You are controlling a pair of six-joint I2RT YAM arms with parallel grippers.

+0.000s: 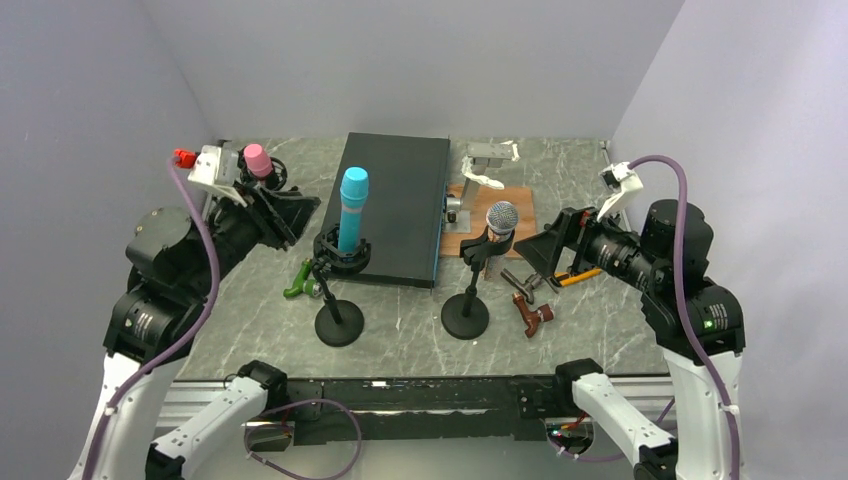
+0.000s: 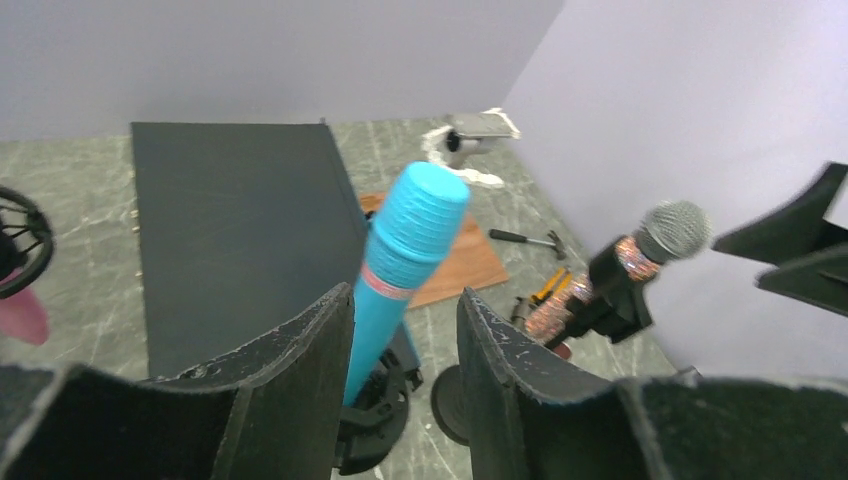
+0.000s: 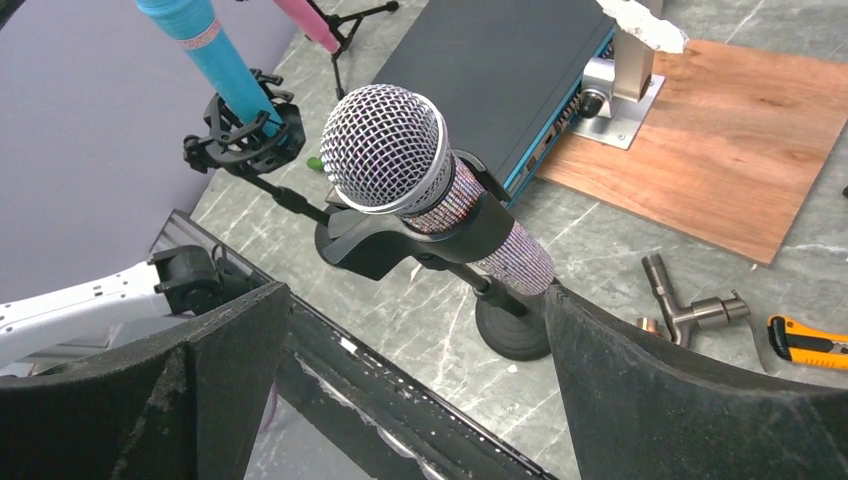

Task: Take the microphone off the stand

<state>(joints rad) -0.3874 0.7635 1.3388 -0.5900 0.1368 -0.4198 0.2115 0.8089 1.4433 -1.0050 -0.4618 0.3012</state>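
Note:
A blue microphone [image 1: 352, 205] stands upright in a black shock mount [image 1: 342, 255] on a round-based stand [image 1: 339, 325]. A silver mesh-headed microphone [image 1: 500, 222] with a glittery body sits tilted in a clip on a second stand [image 1: 465, 318]. My left gripper [image 1: 297, 212] is open and empty, just left of the blue microphone, which shows between and beyond the fingers in the left wrist view [image 2: 400, 260]. My right gripper [image 1: 545, 250] is open wide and empty, just right of the silver microphone, which shows in the right wrist view [image 3: 420, 190].
A black box [image 1: 395, 205] lies behind the stands. A wooden board [image 1: 522, 200] with a metal bracket [image 1: 488, 160] is at the back right. A hammer [image 1: 530, 312], a yellow knife [image 1: 578, 277] and a green tool [image 1: 298, 282] lie on the table. A pink microphone [image 1: 258, 160] stands at the back left.

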